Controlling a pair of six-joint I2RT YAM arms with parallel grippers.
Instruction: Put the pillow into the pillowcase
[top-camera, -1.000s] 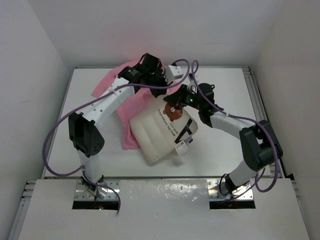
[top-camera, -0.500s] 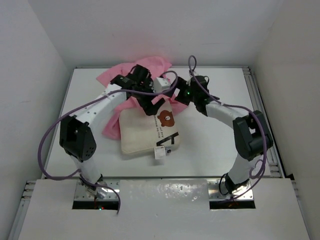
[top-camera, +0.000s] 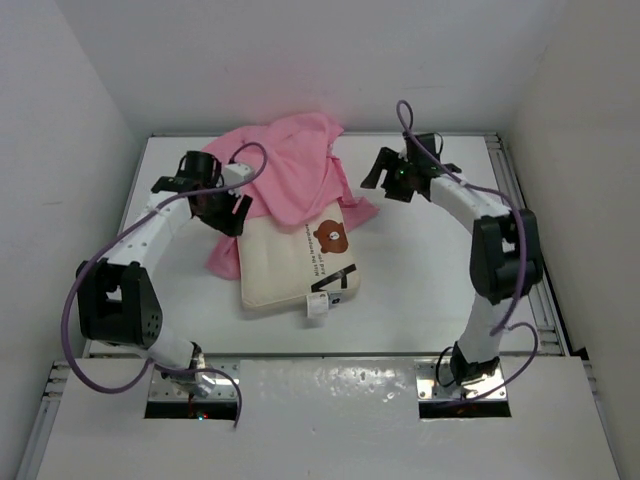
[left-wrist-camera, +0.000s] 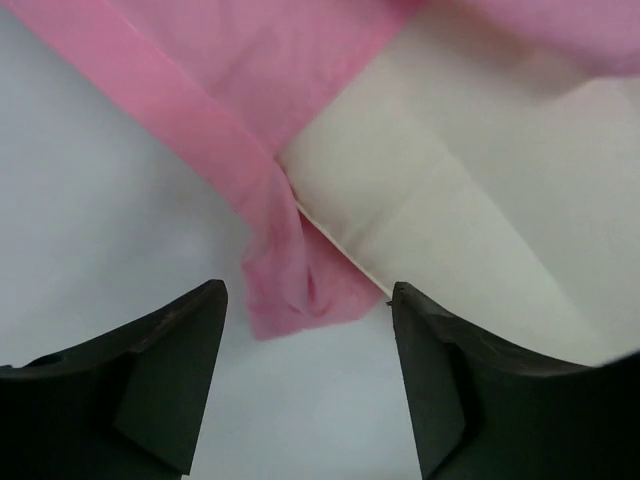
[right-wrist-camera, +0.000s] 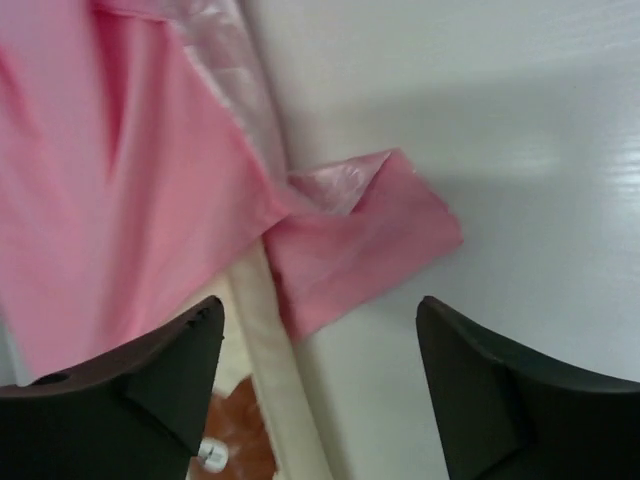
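Changed: you have let go; both arms have pulled back sideways.
Left gripper (left-wrist-camera: 307, 290): jaws spread, empty.
Right gripper (right-wrist-camera: 320, 302): jaws apart, holding nothing.
Pillow (top-camera: 295, 265): flat on the table (top-camera: 430, 270), far end under the pillowcase (top-camera: 290, 170).
Meaning: possibly only draped, not inside; you will likely need to regrasp.

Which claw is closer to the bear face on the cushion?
Right: the right gripper sits just beyond the bear face; the left gripper is off the pillow's far left corner.
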